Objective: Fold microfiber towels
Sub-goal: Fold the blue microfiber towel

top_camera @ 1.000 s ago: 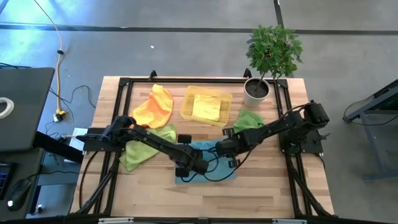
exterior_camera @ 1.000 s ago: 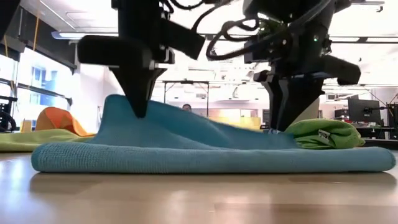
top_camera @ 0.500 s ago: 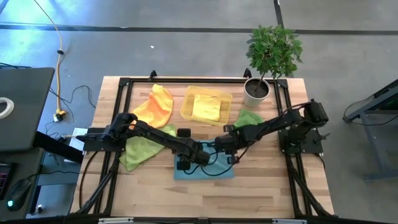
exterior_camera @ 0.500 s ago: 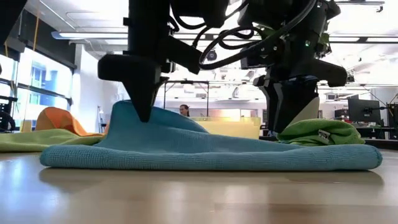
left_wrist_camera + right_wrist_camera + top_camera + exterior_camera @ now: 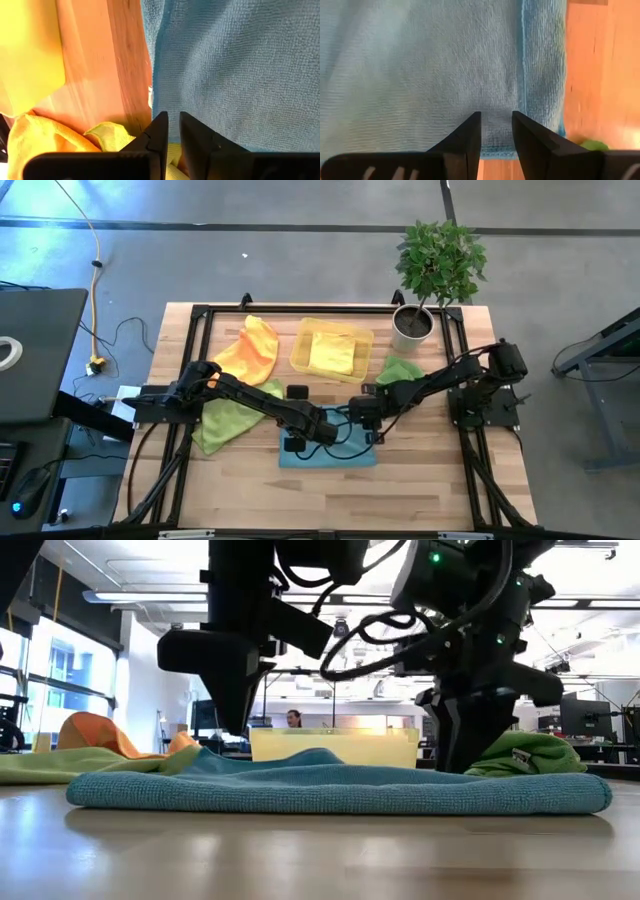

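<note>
Here, operator, is what you see, item by item.

Writing: you can read no brand, label or lettering on any cloth; a small white tag shows on the green towel at the right in the low view, its print too small to tell.

Teal towel: it lies folded and flat on the wooden table, near the front middle, with both arms over it.

Left gripper: you find it just above the far edge of the teal towel, fingers parted by a narrow gap with nothing between them.

Right gripper: it hangs over the teal towel near its right edge, fingers apart with a clear gap, holding nothing.

Orange towel: it lies crumpled at the far left of the table.

Left green towel: it is spread beside the orange one, partly under the left arm.

Right green towel: it is bunched near the plant pot, behind the right arm.

Yellow towel: it lies folded inside the yellow tray, at the far middle of the table.

Potted plant: it stands at the far right corner.

Obstructions: the two arms cross above the teal towel and hide much of its far half in the high view; in the low view the towel's front fold hides the table behind it.

Background: a person shows far off in the room, behind the tray, in the low view.
</note>
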Robot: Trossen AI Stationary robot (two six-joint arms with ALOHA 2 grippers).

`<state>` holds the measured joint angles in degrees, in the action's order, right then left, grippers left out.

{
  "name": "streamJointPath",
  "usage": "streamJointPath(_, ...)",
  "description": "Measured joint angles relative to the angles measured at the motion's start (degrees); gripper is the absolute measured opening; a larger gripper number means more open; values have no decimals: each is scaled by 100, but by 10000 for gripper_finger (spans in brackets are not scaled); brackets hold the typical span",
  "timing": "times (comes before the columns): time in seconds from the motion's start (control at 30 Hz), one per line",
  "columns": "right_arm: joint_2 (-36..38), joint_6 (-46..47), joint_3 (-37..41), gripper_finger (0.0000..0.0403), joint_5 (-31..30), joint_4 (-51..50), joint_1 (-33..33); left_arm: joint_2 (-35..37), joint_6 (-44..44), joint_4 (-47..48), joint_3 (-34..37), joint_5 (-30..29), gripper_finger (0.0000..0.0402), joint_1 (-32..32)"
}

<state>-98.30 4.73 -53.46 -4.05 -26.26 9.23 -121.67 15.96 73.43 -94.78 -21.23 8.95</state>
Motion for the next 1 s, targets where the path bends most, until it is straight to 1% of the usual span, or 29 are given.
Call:
streamJointPath(0.13,0,143,16,103,0,-25,0,0,-125,-31,2,-2,36,0)
streamJointPath(0.2,0,138,16,103,-18,-39,0,0,-160,-40,5,-109,33,-8)
streamJointPath(0.27,0,127,16,103,-243,-49,0,7,-161,-77,53,-294,29,-39)
streamJointPath(0.4,0,135,15,103,-894,-239,0,9,-90,-62,259,-411,21,-159)
streamJointPath(0.5,26,322,12,103,-1249,-491,0,9,-64,126,355,-628,19,-198)
streamJointPath(0.57,133,480,12,103,-1366,-650,15,9,-84,235,356,-706,19,-187)
streamJointPath(0.67,411,841,12,103,-1384,-797,15,55,-291,311,360,-678,21,-184)
streamJointPath(0.73,671,1142,12,103,-1381,-872,17,136,-524,307,336,-498,21,-192)
streamJointPath(0.83,1058,1696,8,103,-1383,-988,15,301,-831,274,341,74,21,-275)
streamJointPath(0.87,1176,1933,8,103,-1382,-1038,15,366,-942,193,339,323,21,-312)
streamJointPath(1.0,1574,2941,5,103,-1275,-1166,61,639,-1384,-66,337,1650,19,-483)
